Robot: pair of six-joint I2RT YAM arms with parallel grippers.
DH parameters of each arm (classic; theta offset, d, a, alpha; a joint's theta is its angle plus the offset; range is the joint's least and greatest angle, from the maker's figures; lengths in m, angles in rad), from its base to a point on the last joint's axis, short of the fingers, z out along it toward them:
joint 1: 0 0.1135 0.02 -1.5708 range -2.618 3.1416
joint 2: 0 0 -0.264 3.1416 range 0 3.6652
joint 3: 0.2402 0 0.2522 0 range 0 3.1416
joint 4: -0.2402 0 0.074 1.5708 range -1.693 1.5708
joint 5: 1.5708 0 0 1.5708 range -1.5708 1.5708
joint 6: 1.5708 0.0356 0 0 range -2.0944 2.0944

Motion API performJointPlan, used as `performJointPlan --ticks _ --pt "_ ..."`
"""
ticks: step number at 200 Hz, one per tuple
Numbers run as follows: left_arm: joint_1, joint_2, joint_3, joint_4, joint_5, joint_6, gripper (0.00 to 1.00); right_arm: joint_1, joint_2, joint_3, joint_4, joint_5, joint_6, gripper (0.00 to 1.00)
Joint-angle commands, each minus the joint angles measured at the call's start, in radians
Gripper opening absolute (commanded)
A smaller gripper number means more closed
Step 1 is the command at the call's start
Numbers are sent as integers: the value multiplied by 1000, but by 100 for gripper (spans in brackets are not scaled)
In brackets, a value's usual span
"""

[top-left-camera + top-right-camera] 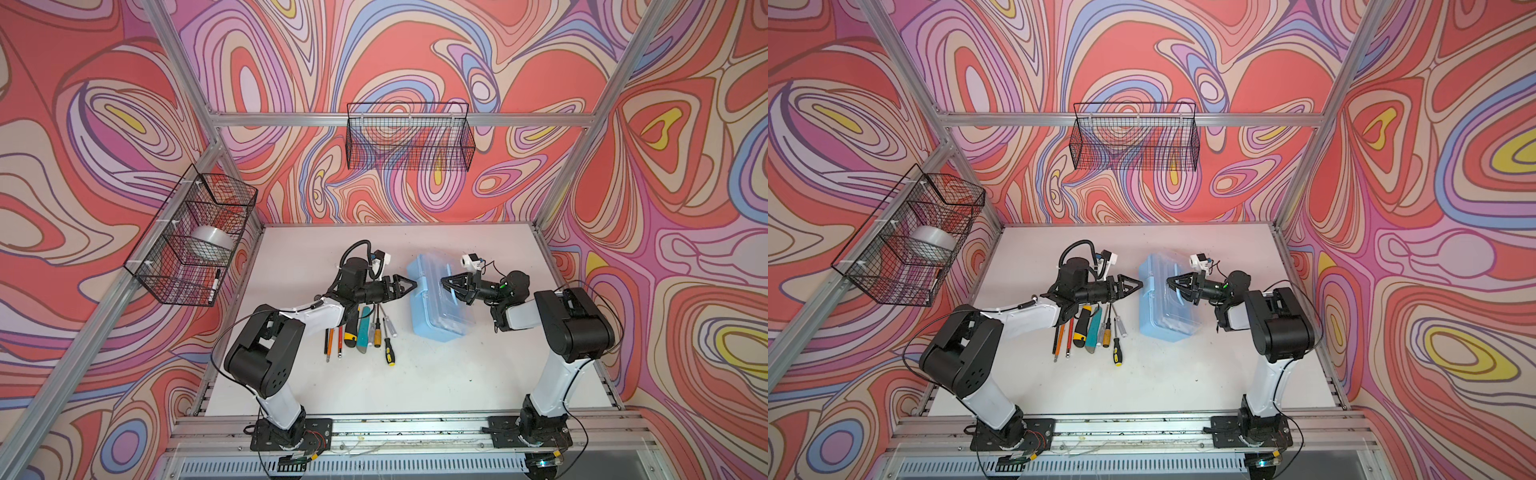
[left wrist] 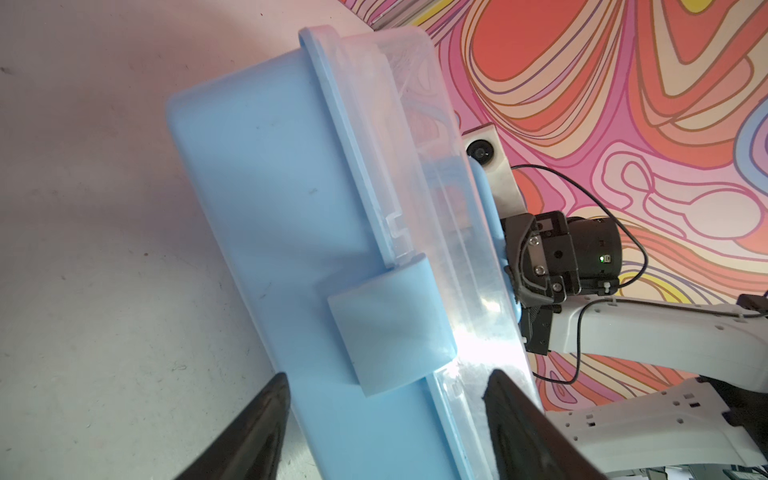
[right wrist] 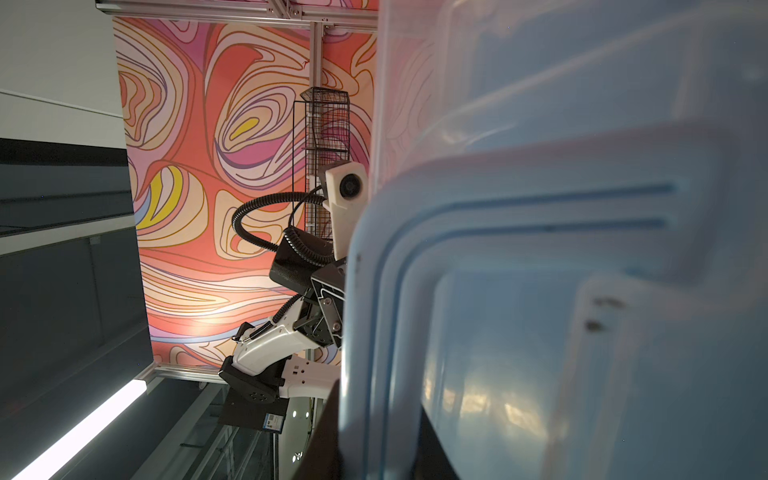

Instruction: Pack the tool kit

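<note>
Tool kit not yet packed: its row of screwdrivers, utility knives and hex keys [image 1: 363, 330] lies on the white table [image 1: 415, 382] beneath my left arm, parked short of the box. My left end effector [image 1: 409, 285] is spread, with the blue latch [image 2: 386, 328] just ahead between its fingers, I judge to flip it. The small rectangular light-blue plastic box with clear lid [image 1: 432, 324] sits mid-table, lid down. My right end effector [image 1: 451, 289] is clenched on its blue handle [image 1: 453, 294], steadying it. Bare table lies nearer my bases; the tools lie near the box's left edge.
</note>
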Motion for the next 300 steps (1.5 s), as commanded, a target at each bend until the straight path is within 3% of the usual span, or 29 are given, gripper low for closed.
performJointPlan --ticks 1,92,115,146,255,300 --pt "-7 21 20 58 28 -27 73 1 35 -20 51 -19 -27 0" --pt "-72 121 91 162 67 -108 72 2 54 -36 52 -12 -37 0" --pt "-64 148 67 379 121 -240 71 2 63 -39 51 -10 -35 0" --pt "-38 246 76 854 177 -588 70 2 76 -38 51 -9 -28 0" --pt "2 96 67 851 229 -630 68 0 114 -25 49 -1 -10 0" --pt "24 121 48 853 220 -647 68 0 119 -19 49 4 -2 0"
